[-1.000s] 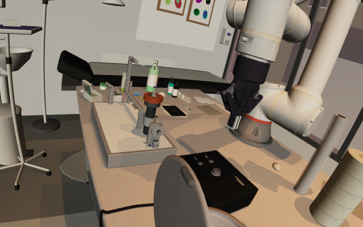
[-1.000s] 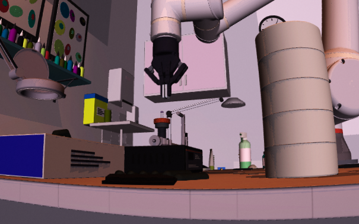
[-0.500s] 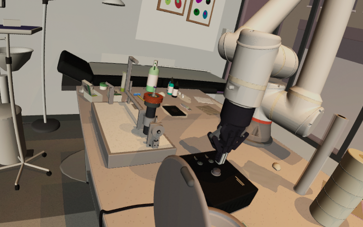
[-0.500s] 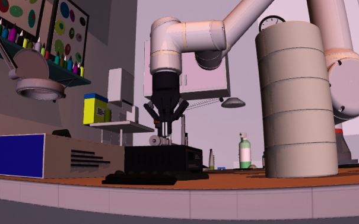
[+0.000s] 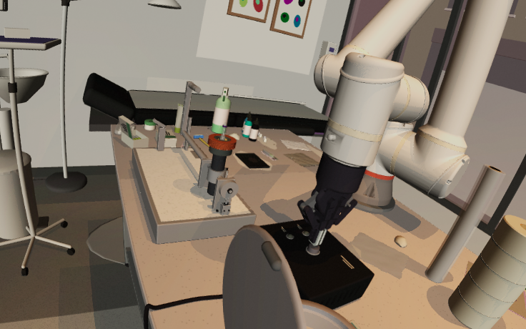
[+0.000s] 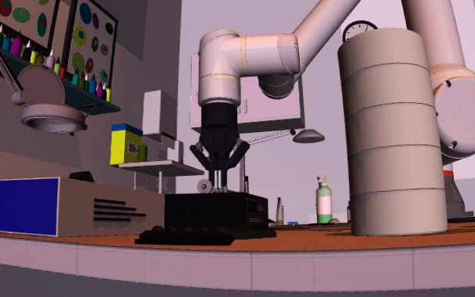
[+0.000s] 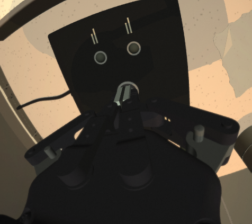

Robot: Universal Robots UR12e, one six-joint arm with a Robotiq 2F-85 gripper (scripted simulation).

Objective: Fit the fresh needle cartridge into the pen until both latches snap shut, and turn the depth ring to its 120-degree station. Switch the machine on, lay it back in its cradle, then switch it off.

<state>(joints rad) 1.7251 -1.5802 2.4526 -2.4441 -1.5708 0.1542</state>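
Note:
The pen [image 5: 218,163] stands upright in its cradle on the grey tray [image 5: 183,192], with an orange-red depth ring [image 5: 221,143] near its top. The black power box [image 5: 318,262] sits on the near part of the bench, with three round buttons on its top. My gripper [image 5: 316,242] [image 6: 218,184] [image 7: 124,96] is closed and empty, pointing straight down with its fingertips on the nearest round button [image 7: 127,88]. The two other buttons [image 7: 100,57] [image 7: 133,48] lie beyond it.
A green spray bottle [image 5: 221,110] stands behind the tray, with small ink bottles [image 5: 250,128] beside it. A tall paper-towel roll [image 5: 502,270] and a leaning tube [image 5: 465,223] stand right of the box. A round lamp head [image 5: 257,278] rises at the bench's near edge.

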